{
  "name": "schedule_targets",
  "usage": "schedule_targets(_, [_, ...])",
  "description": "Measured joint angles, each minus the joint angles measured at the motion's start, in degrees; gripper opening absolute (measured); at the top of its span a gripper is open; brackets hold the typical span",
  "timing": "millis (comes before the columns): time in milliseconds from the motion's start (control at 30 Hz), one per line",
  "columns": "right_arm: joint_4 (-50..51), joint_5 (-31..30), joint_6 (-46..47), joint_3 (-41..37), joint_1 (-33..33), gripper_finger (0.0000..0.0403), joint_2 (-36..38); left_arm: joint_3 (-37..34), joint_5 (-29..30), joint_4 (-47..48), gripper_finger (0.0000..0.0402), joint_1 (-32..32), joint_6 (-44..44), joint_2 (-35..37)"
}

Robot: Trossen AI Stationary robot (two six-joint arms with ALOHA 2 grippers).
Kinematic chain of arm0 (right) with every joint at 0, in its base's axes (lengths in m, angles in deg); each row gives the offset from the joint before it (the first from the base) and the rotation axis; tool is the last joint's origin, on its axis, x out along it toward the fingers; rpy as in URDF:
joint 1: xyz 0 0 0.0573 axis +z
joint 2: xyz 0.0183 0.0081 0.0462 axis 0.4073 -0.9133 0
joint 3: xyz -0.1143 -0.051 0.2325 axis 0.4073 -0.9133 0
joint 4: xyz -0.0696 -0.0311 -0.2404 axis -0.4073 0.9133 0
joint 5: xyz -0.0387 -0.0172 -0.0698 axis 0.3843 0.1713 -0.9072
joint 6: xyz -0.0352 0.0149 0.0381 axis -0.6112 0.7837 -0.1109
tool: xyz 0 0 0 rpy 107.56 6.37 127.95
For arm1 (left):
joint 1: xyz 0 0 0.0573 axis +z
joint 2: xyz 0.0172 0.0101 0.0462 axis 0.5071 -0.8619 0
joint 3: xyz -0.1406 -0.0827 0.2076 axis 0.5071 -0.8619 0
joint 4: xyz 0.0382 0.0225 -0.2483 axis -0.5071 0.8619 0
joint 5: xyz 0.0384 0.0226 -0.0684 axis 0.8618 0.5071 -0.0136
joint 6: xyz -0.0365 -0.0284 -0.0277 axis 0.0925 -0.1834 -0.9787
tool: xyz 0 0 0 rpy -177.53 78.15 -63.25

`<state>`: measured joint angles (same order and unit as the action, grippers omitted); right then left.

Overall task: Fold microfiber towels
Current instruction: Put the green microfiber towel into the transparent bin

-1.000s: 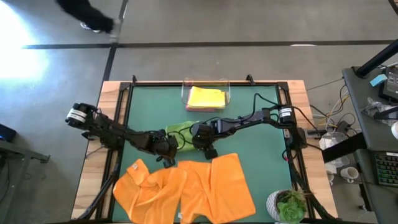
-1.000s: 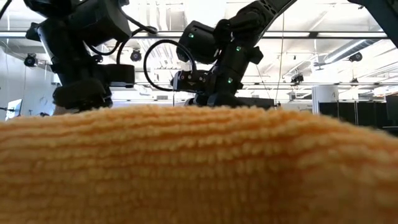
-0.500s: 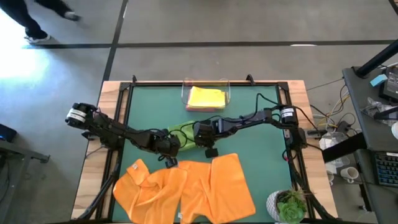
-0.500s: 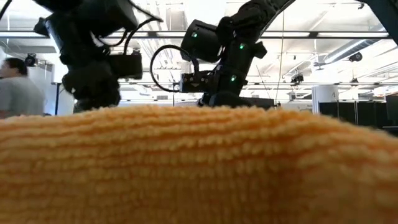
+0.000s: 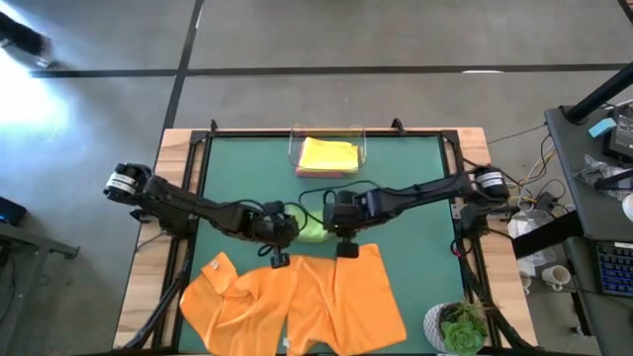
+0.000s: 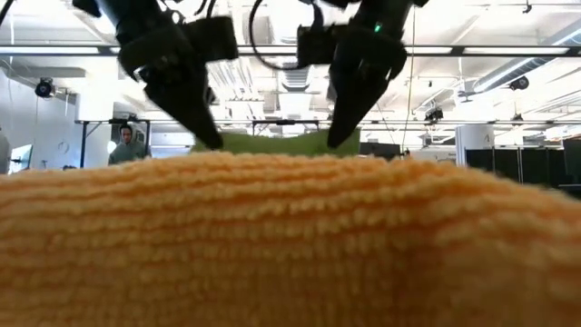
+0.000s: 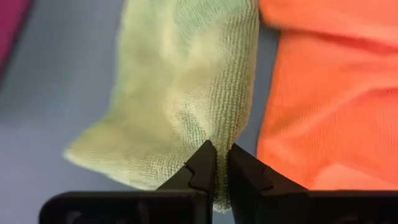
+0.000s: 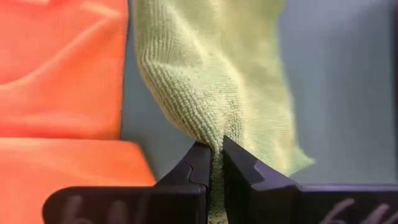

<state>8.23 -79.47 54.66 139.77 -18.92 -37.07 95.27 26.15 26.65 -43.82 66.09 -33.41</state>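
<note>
On the green surface (image 5: 415, 188), the biggest things are the two orange towels (image 5: 297, 302), lying spread and crumpled along the near edge, likely waiting for their turn. One of them sits so close to the low camera that it fills most of that view. At the far edge stands a clear tray (image 5: 293, 150) with a folded yellow towel (image 5: 327, 155) in it, which looks like the place for finished ones. In the middle, just past the orange towels, the green towel (image 5: 309, 225) hangs between the two arms. The left hand (image 5: 280, 229) is pinched tight on one corner of it and the right hand (image 5: 336, 225) is pinched tight on another. They hold it up by two corners side by side, I think, so the cloth can hang flat and be laid down straight for a neat fold. A bit of pink shows at the edge of the left wrist view, too little to name
</note>
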Motion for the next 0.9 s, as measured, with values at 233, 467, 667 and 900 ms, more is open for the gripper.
schedule_targets(233, [3.26,-7.86,6.30,0.02,0.61,0.0012,6.18,6.63,7.56,4.95,0.0015,0.32,7.76,0.00])
schedule_targets(467, [2.97,-12.56,8.06,0.07,0.05,0.0012,11.42,13.14,16.32,7.09,0.0015,2.16,16.87,0.02])
schedule_targets(667, [2.81,-16.33,6.32,0.81,-2.68,0.0012,12.95,17.90,21.56,7.05,0.0015,5.76,25.48,0.02])
schedule_targets(900, [2.62,-21.20,1.17,4.30,-9.52,0.0012,12.80,21.56,22.19,6.77,0.0015,13.29,34.74,0.02])
